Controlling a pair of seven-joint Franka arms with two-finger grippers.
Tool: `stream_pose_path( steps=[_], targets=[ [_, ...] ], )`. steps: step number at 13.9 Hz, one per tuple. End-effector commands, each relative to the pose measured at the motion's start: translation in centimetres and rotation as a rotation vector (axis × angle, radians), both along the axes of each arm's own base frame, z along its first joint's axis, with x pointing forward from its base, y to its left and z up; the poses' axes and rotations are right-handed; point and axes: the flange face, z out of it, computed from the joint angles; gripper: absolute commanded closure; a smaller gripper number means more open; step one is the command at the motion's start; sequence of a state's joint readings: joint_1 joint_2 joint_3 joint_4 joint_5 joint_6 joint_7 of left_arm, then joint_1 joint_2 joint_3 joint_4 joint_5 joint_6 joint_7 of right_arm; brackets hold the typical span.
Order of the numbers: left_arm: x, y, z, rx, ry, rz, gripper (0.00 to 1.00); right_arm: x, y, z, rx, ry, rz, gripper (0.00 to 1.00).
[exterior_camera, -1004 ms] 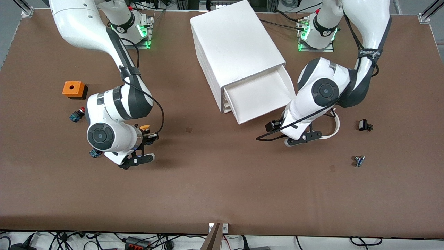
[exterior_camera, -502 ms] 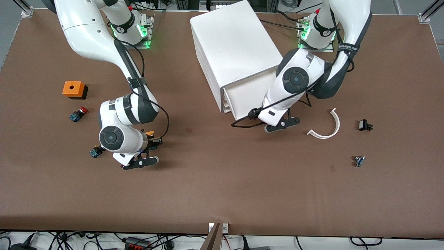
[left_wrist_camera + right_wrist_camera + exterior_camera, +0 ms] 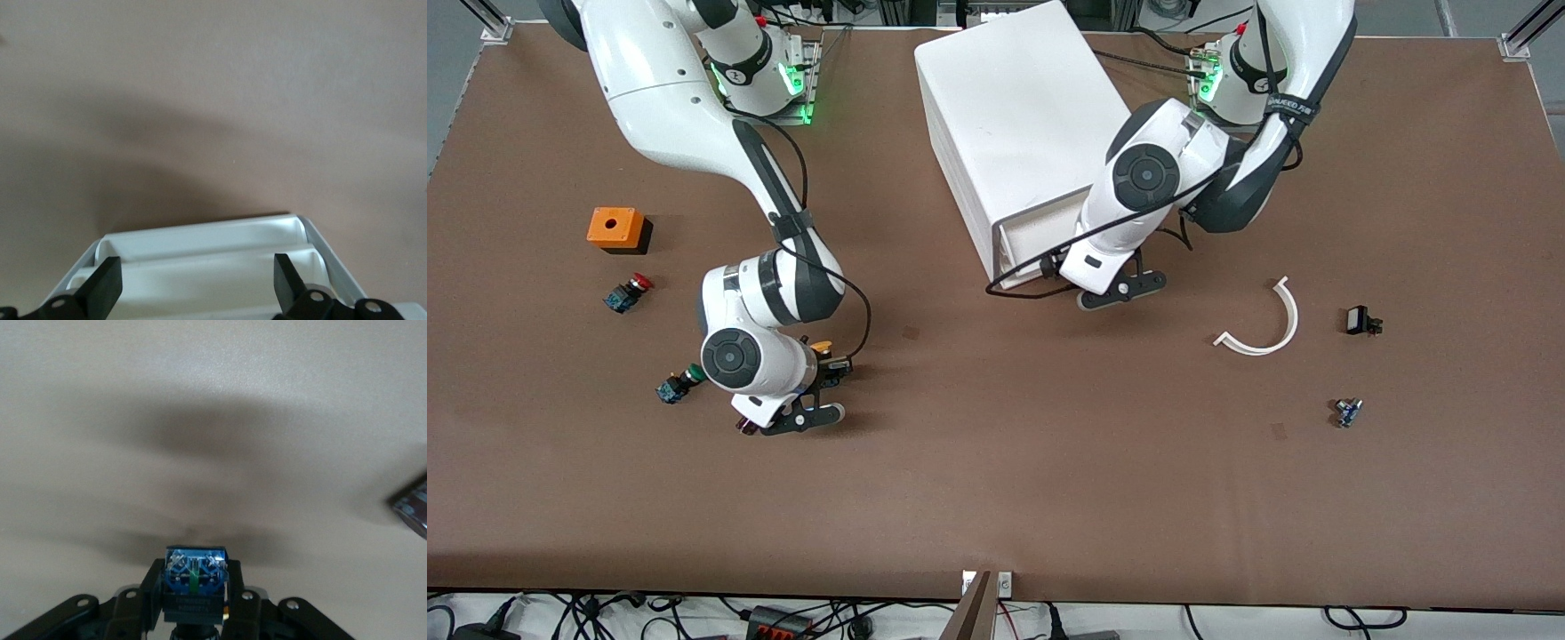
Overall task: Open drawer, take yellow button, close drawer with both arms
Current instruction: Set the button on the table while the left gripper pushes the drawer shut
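Drawer (image 3: 1032, 233) slid inward; glossy white plastic.

A brown table (image 3: 996, 498) carries 1 white cabinet (image 3: 1023, 124) of stacked drawers near the arm bases. Toward the right arm's end lie an orange box (image 3: 615, 228), a red-capped button (image 3: 628, 292) and a green-capped button (image 3: 678, 384). Toward the left arm's end lie a white curved strip (image 3: 1272, 324) and 2 small dark parts (image 3: 1360, 321) (image 3: 1348, 412).

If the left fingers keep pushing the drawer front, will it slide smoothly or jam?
The drawer is probably light, being shallow white plastic. The left gripper has open fingers spread across the front, so it should likely go in straight. The cabinet looks light and might shift.
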State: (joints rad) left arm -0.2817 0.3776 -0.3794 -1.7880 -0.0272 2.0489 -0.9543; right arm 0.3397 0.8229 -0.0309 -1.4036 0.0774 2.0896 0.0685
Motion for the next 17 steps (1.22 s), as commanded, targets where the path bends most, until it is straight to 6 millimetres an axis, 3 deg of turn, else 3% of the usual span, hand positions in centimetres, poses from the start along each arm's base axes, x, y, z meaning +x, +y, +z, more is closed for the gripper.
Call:
stream_pose_path(
  steps=[1,2,3,4,9,14,17],
  targets=[
    [-2.6,-0.7,1.6,0.026,0.023,-0.012,0.00,0.1,-0.2,-1.0,0.010,-0.015,0.008,1.00],
    [-3.0,-1.1,1.6,0.030,0.030,-0.016,0.00,0.2,0.0,-0.7,0.012,-0.019,-0.008,0.83],
    [-3.5,-1.6,1.6,0.032,0.033,-0.008,0.00,0.4,0.4,0.6,0.013,-0.026,-0.012,0.11],
    [-4.0,-2.1,1.6,0.034,0.037,-0.003,0.00,0.5,0.3,2.3,0.006,-0.022,-0.011,0.00],
    [-5.1,-3.0,1.2,0.036,0.049,-0.021,0.00,1.7,-1.0,12.4,-0.009,-0.009,-0.028,0.00],
    [-4.9,-2.8,1.5,0.040,0.054,-0.022,0.00,0.5,-3.9,20.5,-0.022,-0.008,-0.060,0.00],
    [-2.3,0.1,2.5,0.049,0.051,-0.019,0.00,0.1,-7.6,24.7,-0.046,-0.020,-0.111,0.00]
  ],
)
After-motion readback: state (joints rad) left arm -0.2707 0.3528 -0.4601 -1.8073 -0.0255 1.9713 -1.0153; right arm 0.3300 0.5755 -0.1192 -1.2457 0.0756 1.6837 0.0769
